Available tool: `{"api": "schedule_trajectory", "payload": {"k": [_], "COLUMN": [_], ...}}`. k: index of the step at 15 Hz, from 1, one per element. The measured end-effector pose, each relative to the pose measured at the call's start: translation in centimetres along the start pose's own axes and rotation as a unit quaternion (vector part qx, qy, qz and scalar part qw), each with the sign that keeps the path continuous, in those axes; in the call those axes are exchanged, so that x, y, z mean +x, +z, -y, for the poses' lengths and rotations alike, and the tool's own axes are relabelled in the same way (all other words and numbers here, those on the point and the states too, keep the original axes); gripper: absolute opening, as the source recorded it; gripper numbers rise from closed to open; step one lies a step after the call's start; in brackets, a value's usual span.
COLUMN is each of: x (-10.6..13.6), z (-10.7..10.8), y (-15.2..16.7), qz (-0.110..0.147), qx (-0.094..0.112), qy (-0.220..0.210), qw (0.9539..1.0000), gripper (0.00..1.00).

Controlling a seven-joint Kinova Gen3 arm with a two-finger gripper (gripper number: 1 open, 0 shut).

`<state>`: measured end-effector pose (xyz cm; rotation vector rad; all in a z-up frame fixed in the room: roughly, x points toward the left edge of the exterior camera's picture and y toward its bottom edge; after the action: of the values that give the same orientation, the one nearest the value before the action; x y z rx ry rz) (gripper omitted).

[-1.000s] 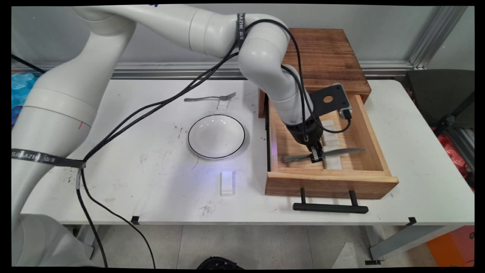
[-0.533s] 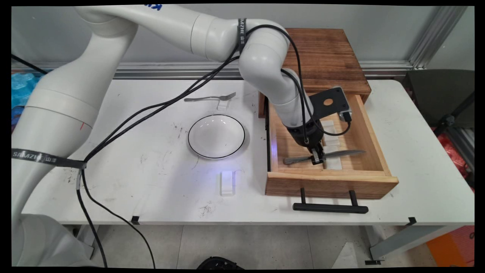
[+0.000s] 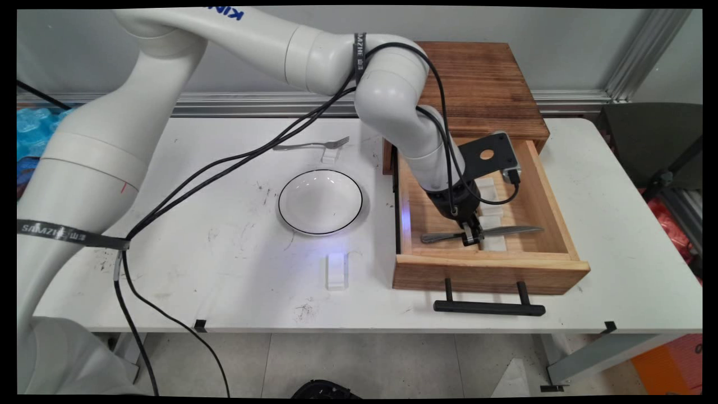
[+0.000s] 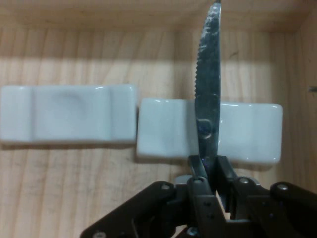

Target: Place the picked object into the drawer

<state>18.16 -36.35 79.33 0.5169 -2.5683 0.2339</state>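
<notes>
In the main view, the gripper (image 3: 472,237) reaches down into the open wooden drawer (image 3: 547,193), its fingers pinched onto a table knife (image 3: 507,230) near the knife's middle. The knife lies crosswise, its handle sticking out to one side of the gripper and its blade to the other, over a white rest (image 3: 493,241) just beneath. A second white rest (image 3: 487,189) lies farther back in the drawer, partly hidden by the arm. Well off on the knife handle's side on the table (image 3: 617,269) sit a white plate (image 3: 320,201) with a dark rim, a fork (image 3: 312,146) beyond it, and another white rest (image 3: 336,270) nearer the table's front edge. In the hand view, the gripper (image 4: 207,171) clamps the knife (image 4: 208,94), whose serrated blade runs straight ahead across one white rest (image 4: 250,130); the other rest (image 4: 67,114) lies just beside it to the left, a narrow gap between them, both on the drawer (image 4: 148,44) floor.
</notes>
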Motion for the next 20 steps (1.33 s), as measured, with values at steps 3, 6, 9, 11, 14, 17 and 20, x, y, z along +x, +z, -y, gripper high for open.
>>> {"api": "schedule_trajectory", "payload": {"k": [3, 6, 9, 11, 14, 17, 20], "x": [-0.04, -0.06, -0.09, -0.12, -0.18, -0.22, -0.23], "z": [0.01, 0.05, 0.12, 0.19, 0.31, 0.41, 0.52], "y": [0.18, 0.35, 0.46, 0.55, 0.64, 0.75, 0.73], "qz": [-0.002, -0.003, -0.005, -0.006, -0.007, -0.008, -0.009], "qx": [-0.001, -0.002, -0.001, -0.001, 0.001, 0.001, 0.002], "qy": [0.004, 0.008, 0.01, 0.012, 0.014, 0.016, 0.015], "qw": [1.0, 1.0, 0.9999, 0.9999, 0.9999, 0.9998, 0.9998], "gripper": [0.0, 0.0, 0.0, 0.0, 0.0, 1.0, 1.0]}}
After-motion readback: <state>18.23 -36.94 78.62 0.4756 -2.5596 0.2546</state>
